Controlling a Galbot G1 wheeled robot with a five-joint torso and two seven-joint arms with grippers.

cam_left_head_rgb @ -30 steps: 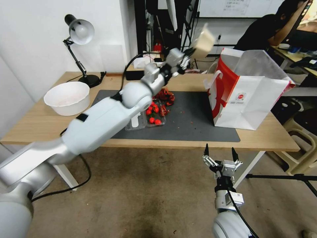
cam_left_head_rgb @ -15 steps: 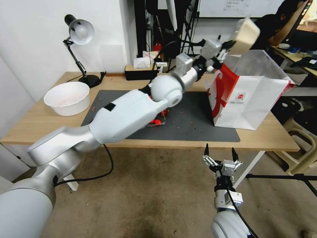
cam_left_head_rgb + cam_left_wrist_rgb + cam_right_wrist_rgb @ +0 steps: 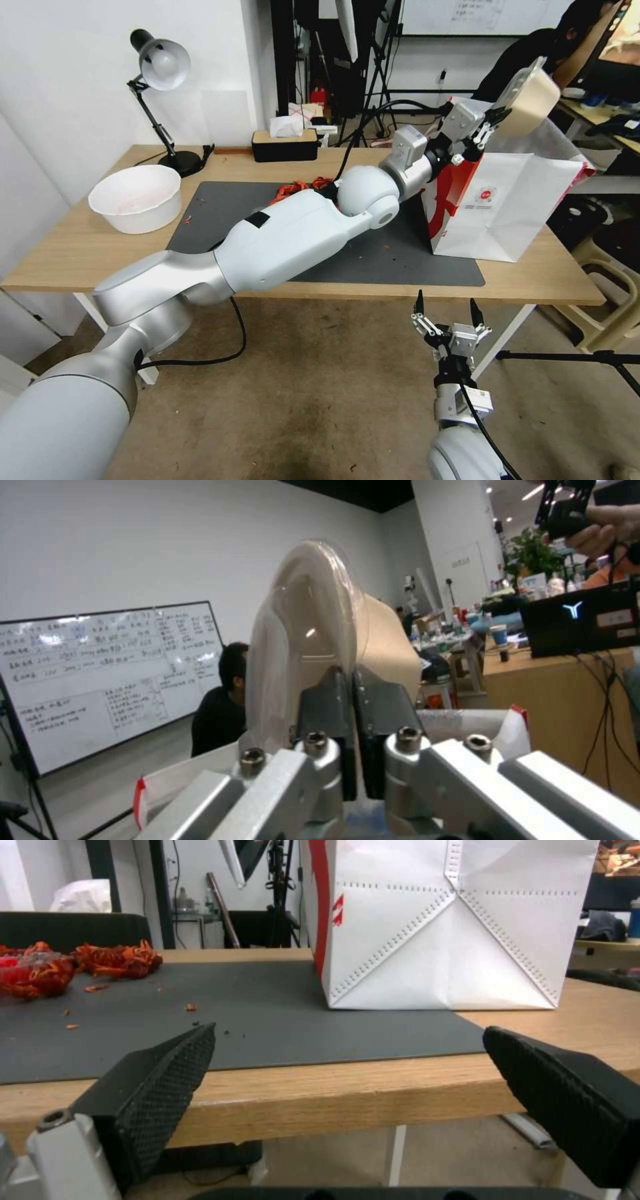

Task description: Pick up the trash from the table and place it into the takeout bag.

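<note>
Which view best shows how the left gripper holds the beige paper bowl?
The left wrist view: the left gripper has its jaws shut on the rim of the beige paper bowl, seen close and edge-on. The head view shows the bowl whole, tilted above the takeout bag, but the grip is small. The right wrist view shows the bag, not the bowl.

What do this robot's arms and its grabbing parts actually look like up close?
Both arms are smooth, rounded shells in white and silver-grey, with a black cable trailing along each. The left gripper is a silver metal block with bolts and short black fingers. The right gripper has two pointed black fingers with a dotted, textured grip surface and a small white label on its wrist.
</note>
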